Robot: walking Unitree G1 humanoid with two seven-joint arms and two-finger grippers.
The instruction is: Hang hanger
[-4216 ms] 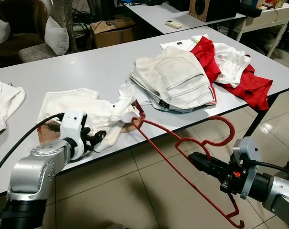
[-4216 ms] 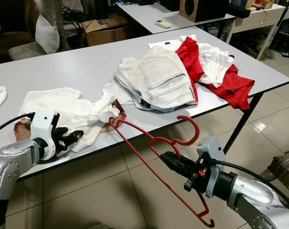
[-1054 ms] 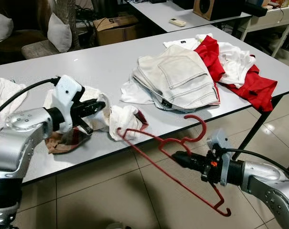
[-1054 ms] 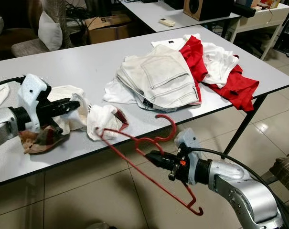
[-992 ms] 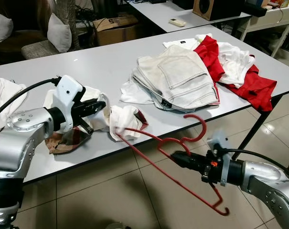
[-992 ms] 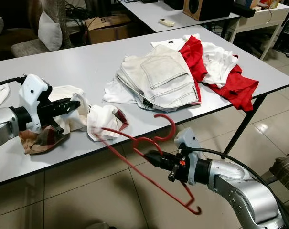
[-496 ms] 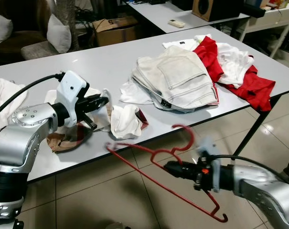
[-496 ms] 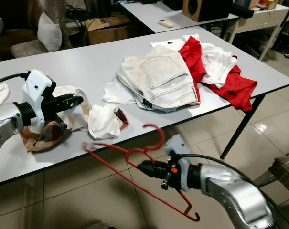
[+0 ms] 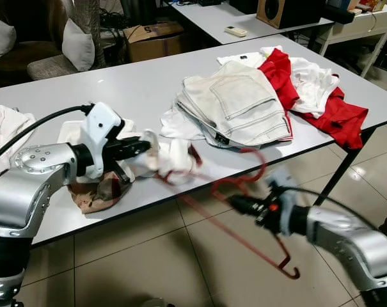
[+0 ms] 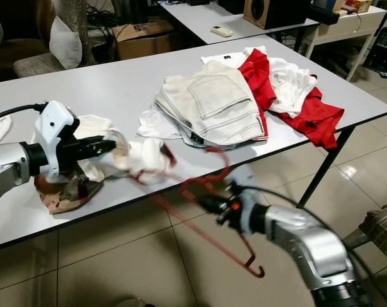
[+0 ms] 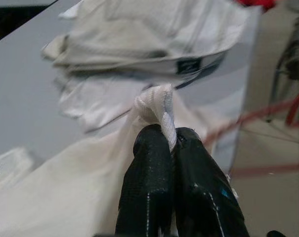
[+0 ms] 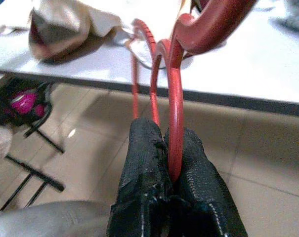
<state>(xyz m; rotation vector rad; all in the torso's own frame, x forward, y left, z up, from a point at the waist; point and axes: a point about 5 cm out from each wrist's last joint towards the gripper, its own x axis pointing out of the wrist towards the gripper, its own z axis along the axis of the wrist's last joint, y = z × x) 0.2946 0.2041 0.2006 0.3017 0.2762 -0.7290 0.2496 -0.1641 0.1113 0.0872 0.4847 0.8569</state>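
Hanger (image 12: 170, 94) now pushed up to the worktop (image 9: 148, 89) edge, its end back at the white garment (image 11: 90, 182) after dropping clear half a second ago. Right claw (image 12: 168, 163) pinches its red bar, left claw (image 11: 171, 163) pinches the garment's bunched hem. Threading looks under way, not seated yet.

Head pair looks down toward twelve o'clock at the table (image 9: 135, 89); wrist cameras sit close along their fingers

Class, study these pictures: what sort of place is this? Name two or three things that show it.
Probably a lab or office workroom, not a home laundry: long grey tables on a tiled floor, a speaker on the far desk, a cardboard box with cables behind.
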